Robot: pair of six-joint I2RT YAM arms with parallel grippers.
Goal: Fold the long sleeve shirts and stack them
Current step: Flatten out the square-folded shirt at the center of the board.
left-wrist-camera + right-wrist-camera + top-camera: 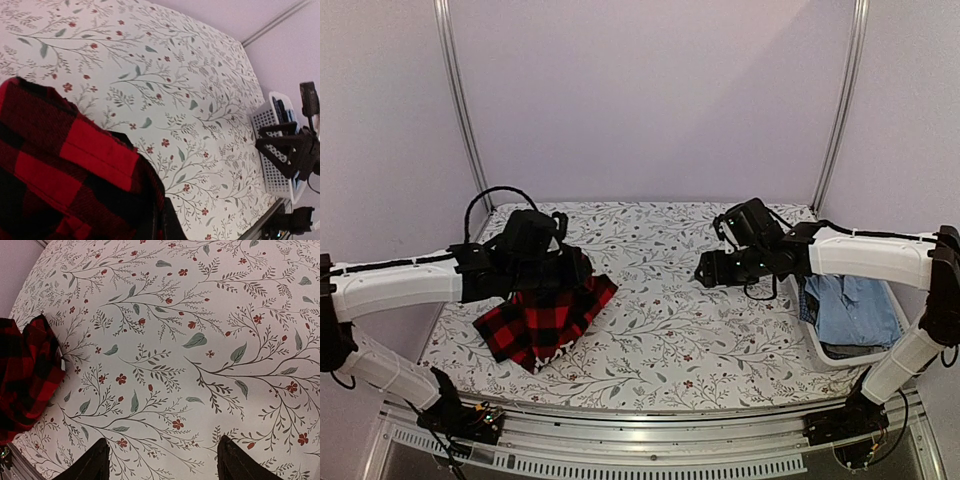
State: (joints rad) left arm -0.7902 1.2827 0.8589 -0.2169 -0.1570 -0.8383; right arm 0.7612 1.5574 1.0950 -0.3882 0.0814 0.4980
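A red-and-black buffalo check shirt [545,315] hangs bunched from my left gripper [535,262] over the left of the table, its lower part resting on the cloth. In the left wrist view the shirt [65,170] fills the lower left and covers the jaws, which are shut on it. White letters show at the shirt's lower edge. My right gripper [705,272] hovers over the table's right middle, open and empty; its two fingertips [95,462] stand wide apart above bare floral cloth. The shirt [25,375] shows at the left edge of the right wrist view.
A white basket [825,350] at the right table edge holds blue clothes [855,305]; it also shows in the left wrist view [270,150]. The floral tablecloth [680,330] covers the table. Metal frame posts stand at the back corners.
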